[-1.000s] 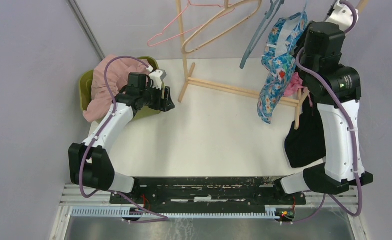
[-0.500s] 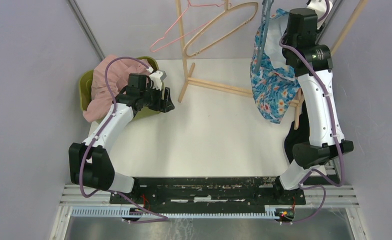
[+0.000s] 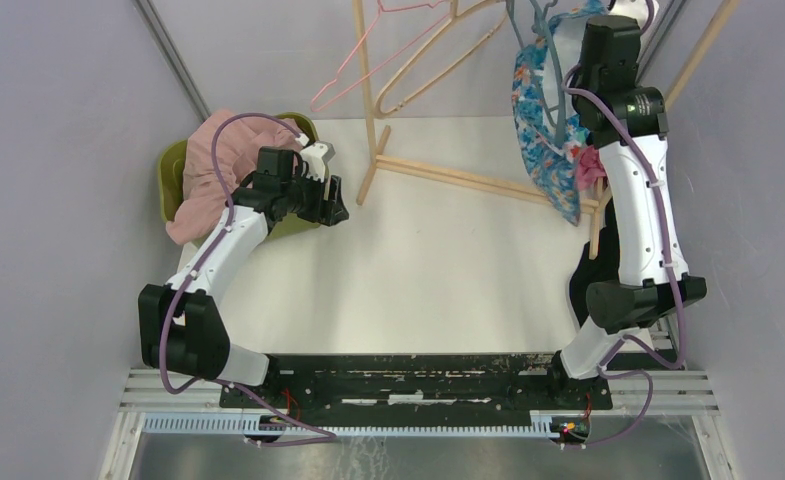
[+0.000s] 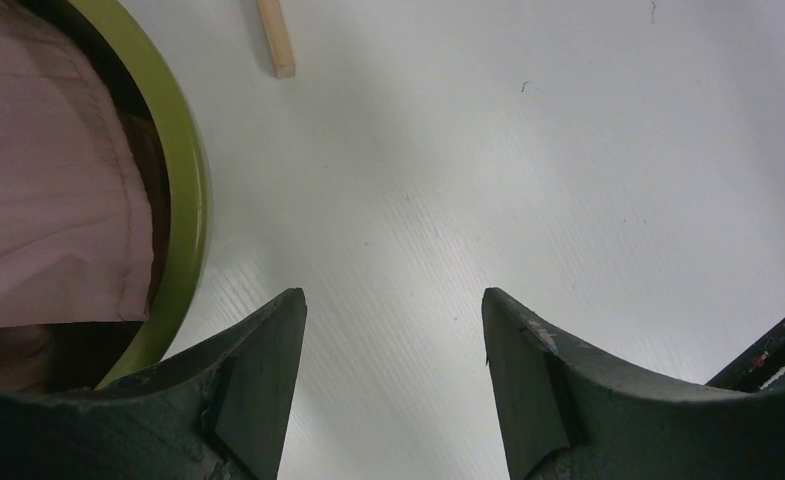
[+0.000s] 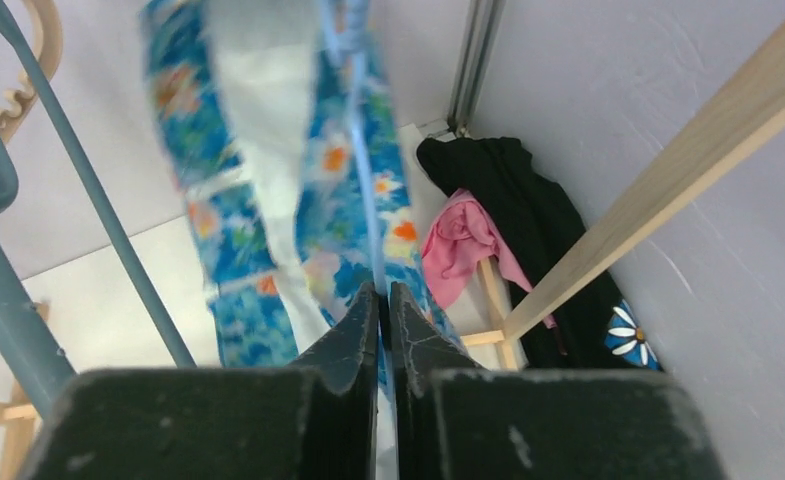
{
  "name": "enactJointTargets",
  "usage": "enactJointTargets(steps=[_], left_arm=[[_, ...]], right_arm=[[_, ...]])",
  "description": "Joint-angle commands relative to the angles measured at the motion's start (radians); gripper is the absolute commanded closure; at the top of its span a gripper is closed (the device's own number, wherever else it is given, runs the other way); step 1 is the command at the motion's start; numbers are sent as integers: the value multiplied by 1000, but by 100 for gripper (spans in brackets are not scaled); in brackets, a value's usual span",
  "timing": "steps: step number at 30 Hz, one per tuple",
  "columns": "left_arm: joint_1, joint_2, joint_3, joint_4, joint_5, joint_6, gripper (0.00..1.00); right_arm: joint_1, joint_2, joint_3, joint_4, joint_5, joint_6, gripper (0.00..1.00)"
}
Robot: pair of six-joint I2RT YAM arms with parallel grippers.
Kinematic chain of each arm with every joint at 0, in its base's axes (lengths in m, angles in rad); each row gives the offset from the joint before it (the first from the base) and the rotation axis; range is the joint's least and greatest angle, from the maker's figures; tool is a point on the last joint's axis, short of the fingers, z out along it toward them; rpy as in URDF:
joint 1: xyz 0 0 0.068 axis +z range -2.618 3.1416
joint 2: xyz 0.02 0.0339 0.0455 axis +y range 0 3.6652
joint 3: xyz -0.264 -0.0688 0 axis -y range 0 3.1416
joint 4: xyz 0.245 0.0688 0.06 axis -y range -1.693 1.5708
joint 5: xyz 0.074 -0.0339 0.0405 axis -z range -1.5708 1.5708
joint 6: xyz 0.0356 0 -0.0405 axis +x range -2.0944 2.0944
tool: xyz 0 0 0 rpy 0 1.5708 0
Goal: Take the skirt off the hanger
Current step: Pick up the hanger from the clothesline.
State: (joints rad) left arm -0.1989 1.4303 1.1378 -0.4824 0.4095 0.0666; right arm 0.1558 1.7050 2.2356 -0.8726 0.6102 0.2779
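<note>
The skirt (image 3: 540, 110), blue with a flower print, hangs from a grey-blue hanger (image 3: 540, 22) at the back right of the rack. In the right wrist view the skirt (image 5: 258, 190) hangs just ahead of my right gripper (image 5: 383, 292), which is shut on a thin pale-blue edge of it, beside the hanger's bar (image 5: 98, 200). In the top view the right gripper's fingers are hidden behind the wrist and the cloth. My left gripper (image 4: 393, 300) is open and holds nothing. It hovers over the table next to the green basket (image 4: 186, 190), far from the skirt.
A wooden rack (image 3: 468, 178) carries a pink wire hanger (image 3: 363, 65) and a wooden hanger (image 3: 433, 65). Pink cloth (image 3: 218, 165) fills the green basket (image 3: 168, 175). Black clothing (image 5: 528, 215) and a pink garment (image 5: 458, 245) lie by the right wall.
My right arm has moved left toward the hanger, and its jaws have closed on the skirt's edge. The skirt has swung and now hangs narrower. The left arm has stayed still.
</note>
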Motion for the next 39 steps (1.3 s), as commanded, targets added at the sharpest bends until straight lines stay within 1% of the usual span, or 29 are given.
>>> enactJointTargets(steps=[1,4,10,18,24,29,35,39], left_arm=[[-5,-1,15,13,-3,50,28],[-5,-5,14,11,-5,51,28],[-6,-16,8,9,-17,56,28],[-6,-10,10,14,-22,56,29],[-5,-1,20,14,-19,52,29],[-6,2,22,13,-21,52,29],[-5,-1,18,15,-27,56,29],[-5,-7,10,15,-35,59,28]], right_arm=[[-18,-22,-39,92,-61,-53,98],[-26,-44,-86,139,-91,-69,99],[-33,-57,-135,199,-31,-78,99],[-33,-93,-120,249,-42,-144,99],[-33,-166,-169,410,10,-281,99],[-33,-203,-184,478,-6,-297,99],[-33,-204,-195,549,-11,-341,99],[-33,-174,-179,504,-2,-318,99]])
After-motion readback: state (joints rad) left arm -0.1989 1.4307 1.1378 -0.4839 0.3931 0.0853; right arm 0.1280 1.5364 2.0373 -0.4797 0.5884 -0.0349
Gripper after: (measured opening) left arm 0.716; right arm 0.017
